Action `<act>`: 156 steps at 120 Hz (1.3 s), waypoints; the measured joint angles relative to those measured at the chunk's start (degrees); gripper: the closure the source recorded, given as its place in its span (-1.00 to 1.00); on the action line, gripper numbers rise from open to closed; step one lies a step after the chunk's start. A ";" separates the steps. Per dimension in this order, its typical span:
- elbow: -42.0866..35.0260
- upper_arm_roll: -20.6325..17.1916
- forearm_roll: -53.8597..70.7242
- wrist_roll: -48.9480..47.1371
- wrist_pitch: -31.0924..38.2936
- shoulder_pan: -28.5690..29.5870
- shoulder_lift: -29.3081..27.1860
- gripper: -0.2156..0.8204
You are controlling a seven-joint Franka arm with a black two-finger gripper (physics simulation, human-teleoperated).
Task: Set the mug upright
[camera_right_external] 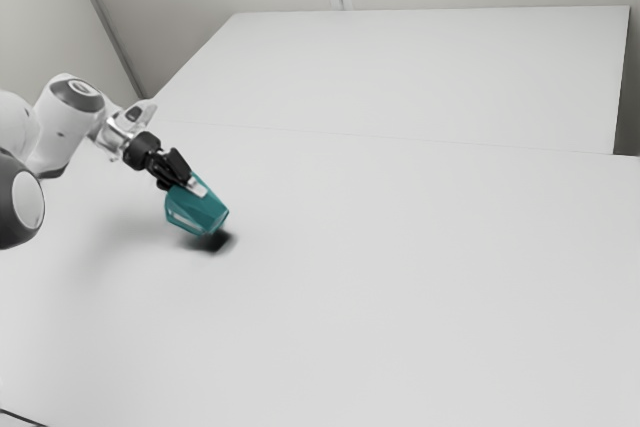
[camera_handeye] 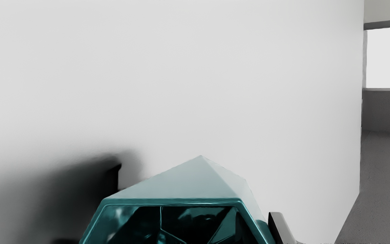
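Note:
The teal mug (camera_right_external: 197, 209) is held tilted at my gripper (camera_right_external: 188, 183) in the exterior view, its lower end close above a dark shadow on the table. Whether its lowest corner touches the table, I cannot tell. In the wrist view the faceted mug (camera_handeye: 181, 184) has its open mouth turned toward my hand, with its dark inside showing. My gripper (camera_handeye: 173, 235) is shut on the mug; one finger (camera_handeye: 280, 225) lies against its side, while the other side is mostly hidden in dark shadow.
The white table (camera_right_external: 400, 277) extends widely toward the exterior view's right. A seam crosses it farther back, and walls stand behind. A dark cable (camera_right_external: 20, 417) shows at the exterior view's lower left.

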 joint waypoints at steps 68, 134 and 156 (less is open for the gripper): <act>0.42 -0.04 16.16 -6.62 2.56 -10.19 -9.61 0.92; -1.56 -3.09 38.29 -19.78 13.24 -18.45 -14.81 0.92; -1.58 -3.12 40.93 -23.45 16.39 -20.00 -13.69 0.92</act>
